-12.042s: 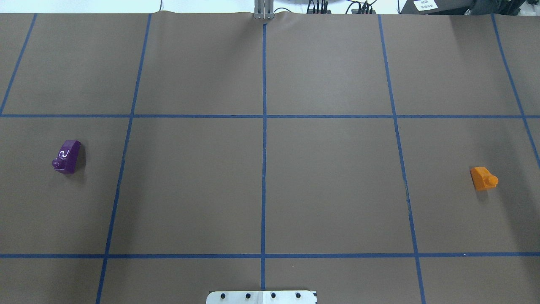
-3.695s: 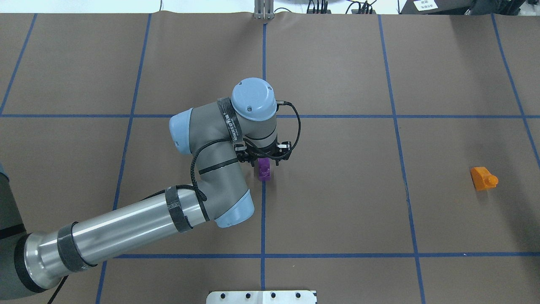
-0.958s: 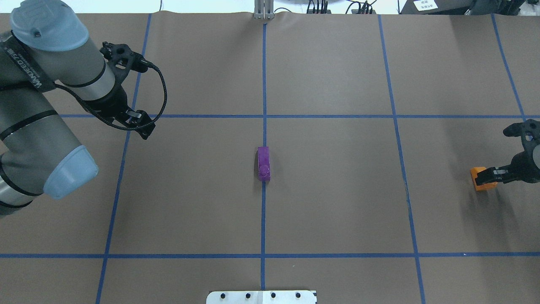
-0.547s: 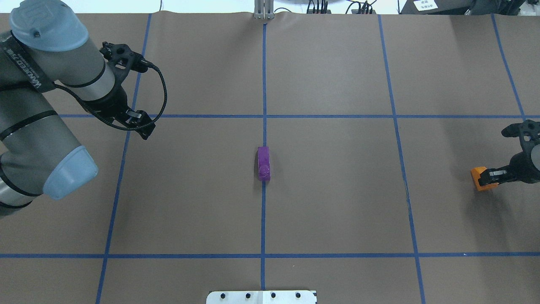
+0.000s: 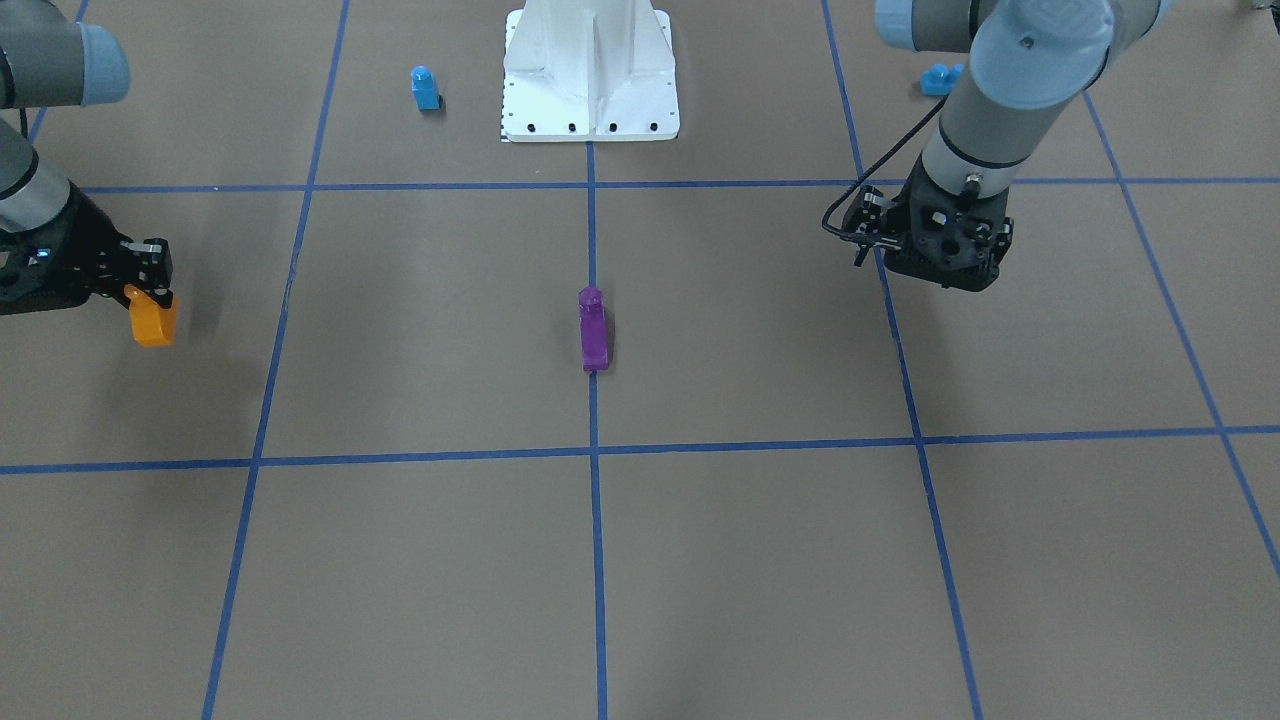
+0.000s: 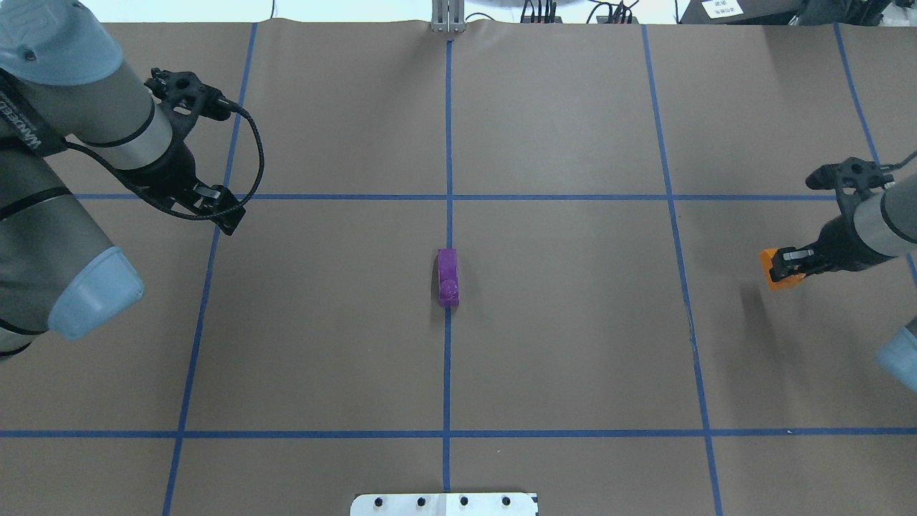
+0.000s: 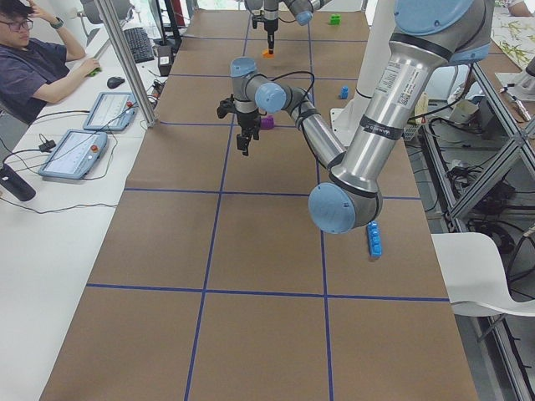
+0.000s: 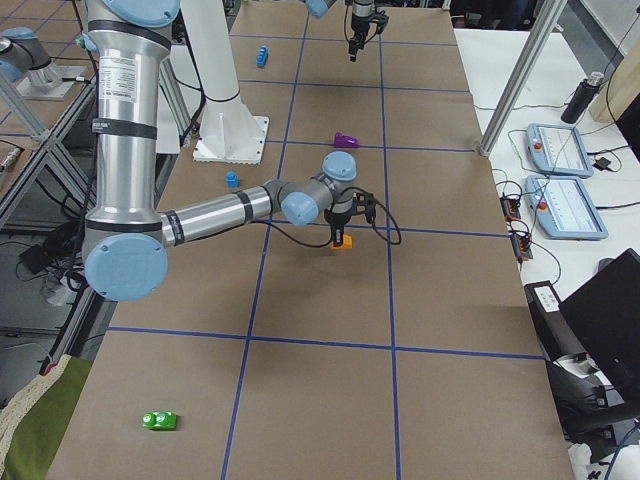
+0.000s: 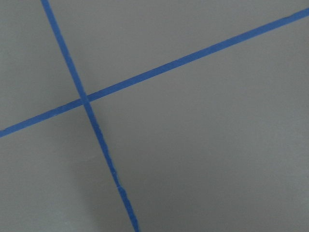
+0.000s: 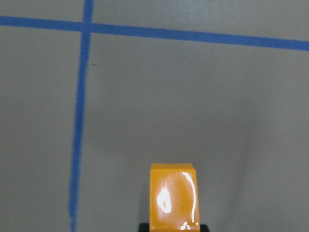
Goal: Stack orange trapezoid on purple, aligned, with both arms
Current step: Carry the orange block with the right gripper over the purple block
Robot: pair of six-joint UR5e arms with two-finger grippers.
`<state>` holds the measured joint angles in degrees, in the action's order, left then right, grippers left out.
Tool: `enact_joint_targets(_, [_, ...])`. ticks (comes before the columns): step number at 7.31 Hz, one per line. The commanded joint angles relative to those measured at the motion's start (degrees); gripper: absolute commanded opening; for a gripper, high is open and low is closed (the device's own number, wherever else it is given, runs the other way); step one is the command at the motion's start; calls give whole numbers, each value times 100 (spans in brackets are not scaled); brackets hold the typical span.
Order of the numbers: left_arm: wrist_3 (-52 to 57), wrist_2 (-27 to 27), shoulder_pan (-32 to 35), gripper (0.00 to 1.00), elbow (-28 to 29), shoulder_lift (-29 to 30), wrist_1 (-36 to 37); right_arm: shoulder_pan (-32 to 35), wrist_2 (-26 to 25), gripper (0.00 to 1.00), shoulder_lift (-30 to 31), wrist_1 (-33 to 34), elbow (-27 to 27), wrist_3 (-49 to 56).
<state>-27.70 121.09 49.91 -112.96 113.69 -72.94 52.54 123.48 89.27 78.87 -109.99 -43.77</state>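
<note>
The purple block [image 6: 448, 278] lies on the centre tape line with nothing touching it; it also shows in the front view [image 5: 593, 330]. My right gripper [image 6: 786, 266] is shut on the orange trapezoid [image 6: 774, 269] and holds it above the table at the right side. In the front view the orange trapezoid [image 5: 152, 322] hangs below that gripper [image 5: 148, 298], and it fills the bottom of the right wrist view [image 10: 173, 203]. My left gripper [image 6: 218, 213] is empty and open, high at the far left, well away from the purple block; it also shows in the front view [image 5: 945, 272].
The white base pedestal [image 5: 590, 70] stands at the robot's side. A small blue block [image 5: 425, 88] lies beside it. A long blue brick [image 7: 374, 239] and a green block [image 8: 160, 420] lie off to the ends.
My right gripper has lifted the orange trapezoid off the table and carried it a little toward the centre. My left arm has drawn slightly further left. The purple block has moved from the far left to the centre tape line.
</note>
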Motion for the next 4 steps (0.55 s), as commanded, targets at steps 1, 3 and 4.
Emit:
enact_joint_targets(1, [900,359,586,100,-139,-504,17,-155,-9,0,-1765,2178,-199,-148])
enact_joint_targets(3, [2219,661,1360,100,-104,-1066,34,-803,-52,0,-2691,2247,72,-1338])
enact_joint_targets(4, [2573,670,1546,100,-77,-1225,34,-1111,-96,0,-3148,2256,283,-1588])
